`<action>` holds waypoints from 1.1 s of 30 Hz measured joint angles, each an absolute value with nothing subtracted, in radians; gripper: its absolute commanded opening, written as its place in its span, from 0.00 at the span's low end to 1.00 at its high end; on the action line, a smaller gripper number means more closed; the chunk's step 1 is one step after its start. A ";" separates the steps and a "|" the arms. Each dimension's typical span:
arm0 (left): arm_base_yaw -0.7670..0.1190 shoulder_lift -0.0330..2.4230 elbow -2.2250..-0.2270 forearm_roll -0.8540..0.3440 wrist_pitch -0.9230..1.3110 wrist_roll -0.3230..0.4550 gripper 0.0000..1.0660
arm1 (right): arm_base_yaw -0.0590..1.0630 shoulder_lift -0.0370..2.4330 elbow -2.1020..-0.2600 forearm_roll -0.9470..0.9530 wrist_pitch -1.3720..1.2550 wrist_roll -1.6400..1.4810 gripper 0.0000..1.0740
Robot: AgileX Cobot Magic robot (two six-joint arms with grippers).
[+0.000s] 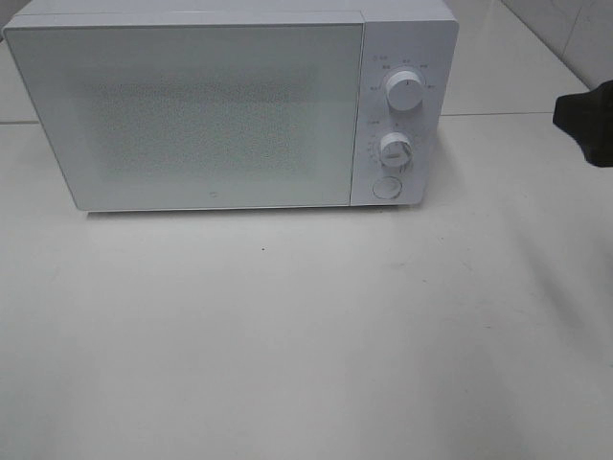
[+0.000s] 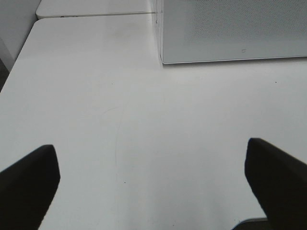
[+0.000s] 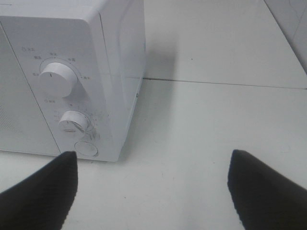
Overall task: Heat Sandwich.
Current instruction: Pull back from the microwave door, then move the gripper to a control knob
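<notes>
The sandwich is out of view. A white microwave (image 1: pixel 192 115) stands at the back of the table with its door shut. Its control panel has an upper knob (image 1: pixel 406 91), a lower knob (image 1: pixel 394 149) and a round button (image 1: pixel 386 186). My right gripper (image 3: pixel 153 163) hovers open and empty over the table, to the right of the microwave's panel (image 3: pixel 72 110). Only a dark part of the right arm (image 1: pixel 586 117) shows at the right edge of the high view. My left gripper (image 2: pixel 151 158) is open and empty, high over the table in front of the microwave's left corner (image 2: pixel 230 28).
The white table (image 1: pixel 287 335) spreads in front of the microwave. A seam (image 3: pixel 216 84) runs across the tabletop to the right of the microwave. The table's left edge (image 2: pixel 19 62) shows in the left wrist view.
</notes>
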State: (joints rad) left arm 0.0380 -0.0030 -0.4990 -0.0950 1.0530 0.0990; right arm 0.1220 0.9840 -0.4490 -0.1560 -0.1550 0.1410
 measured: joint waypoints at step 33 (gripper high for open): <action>0.038 -0.003 -0.499 -0.095 1.053 0.099 0.95 | 0.512 1.529 -0.281 0.512 -1.119 -0.225 0.72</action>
State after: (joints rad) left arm 0.0380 -0.0030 -0.4990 -0.0950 1.0530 0.0990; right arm 0.5120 1.5290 -0.2810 0.5120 -1.1190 -0.2250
